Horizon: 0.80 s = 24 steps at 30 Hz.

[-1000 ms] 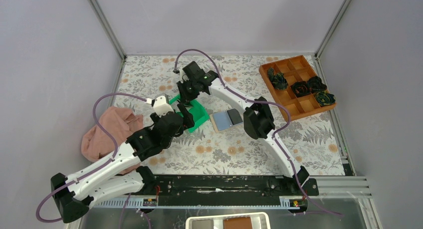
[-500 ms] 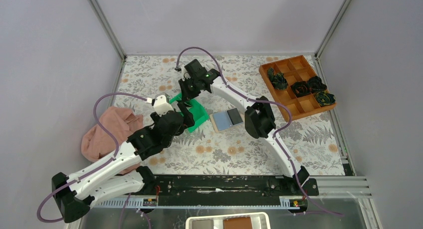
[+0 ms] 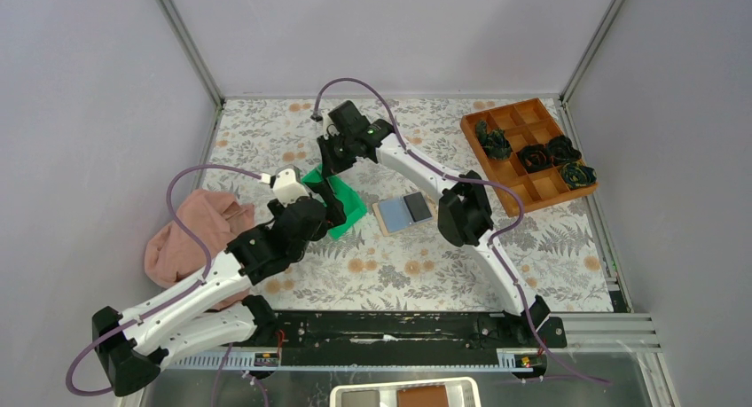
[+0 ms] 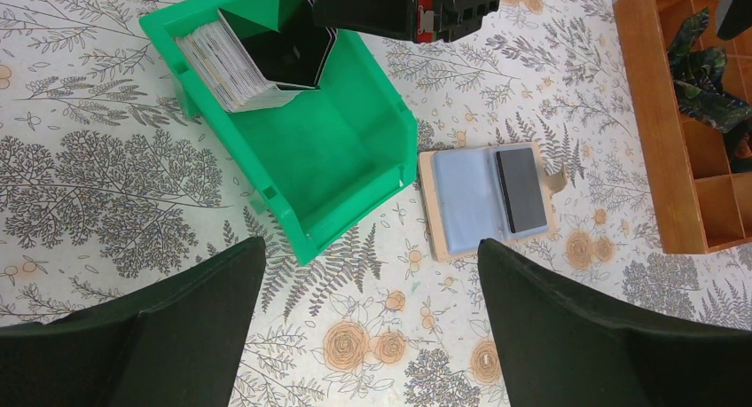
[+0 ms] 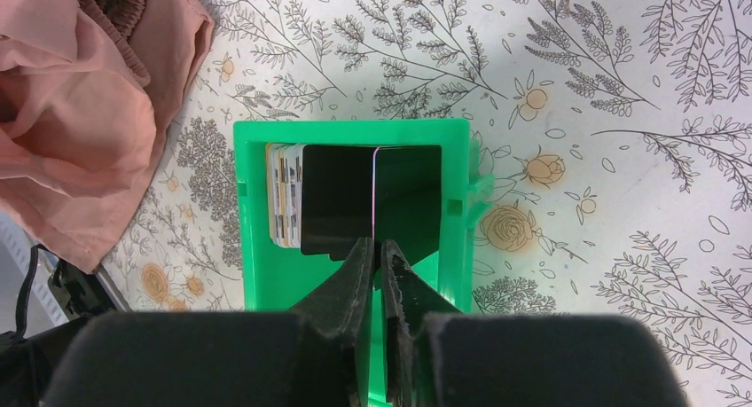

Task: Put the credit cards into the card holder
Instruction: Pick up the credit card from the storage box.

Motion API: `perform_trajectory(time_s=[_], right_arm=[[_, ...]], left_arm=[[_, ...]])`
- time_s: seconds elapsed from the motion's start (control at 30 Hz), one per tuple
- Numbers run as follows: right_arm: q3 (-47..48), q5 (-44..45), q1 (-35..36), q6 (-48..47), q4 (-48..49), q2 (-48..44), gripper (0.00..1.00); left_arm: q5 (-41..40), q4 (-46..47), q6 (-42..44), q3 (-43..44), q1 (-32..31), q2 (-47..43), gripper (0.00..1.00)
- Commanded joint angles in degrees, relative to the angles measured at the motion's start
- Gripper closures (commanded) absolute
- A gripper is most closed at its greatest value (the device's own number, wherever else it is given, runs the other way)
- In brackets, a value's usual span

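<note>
card (image 5: 374,203) pinched by right gripper (image 5: 375,258)

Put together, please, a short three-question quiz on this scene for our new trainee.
1. True or false: the left gripper is shut.
2. The stack of credit cards stands in: A, the green tray; B, the orange box; C, the pink cloth.
3. How many dark cards lie on the open card holder?
Key: 1 false, its fingers are wide apart; 2 A; 3 one, on the right half.
</note>
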Motion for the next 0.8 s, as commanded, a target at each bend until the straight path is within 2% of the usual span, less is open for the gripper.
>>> perform_trajectory(time_s=[0.0, 0.1, 0.3, 0.37, 0.77], right_arm=[[0.2, -1.8, 0.7, 1.0, 0.2, -4.7, 0.99], [-0.1, -1.8, 0.8, 0.9, 0.0, -4.8, 0.98], [-0.9, -2.1, 0.8, 0.8, -0.1, -4.1, 0.82], [-1.1, -2.6, 0.8, 1.0, -0.2, -3.8, 0.8], [-1.4, -3.6, 0.9, 1.8, 0.5, -2.8, 0.81]], left_arm=[[-0.6, 3.0, 0.2, -0.6, 0.4, -0.9, 0.03], [-0.8, 2.9, -0.1, -0.8, 0.5, -1.3, 0.03], [-0.9, 2.8, -0.3, -1.1, 0.7, -1.6, 0.03], [-0.9, 2.7, -0.3, -1.1, 0.7, -1.5, 0.03], [-0.8, 2.2, -0.7, -1.4, 0.9, -2.0, 0.03]])
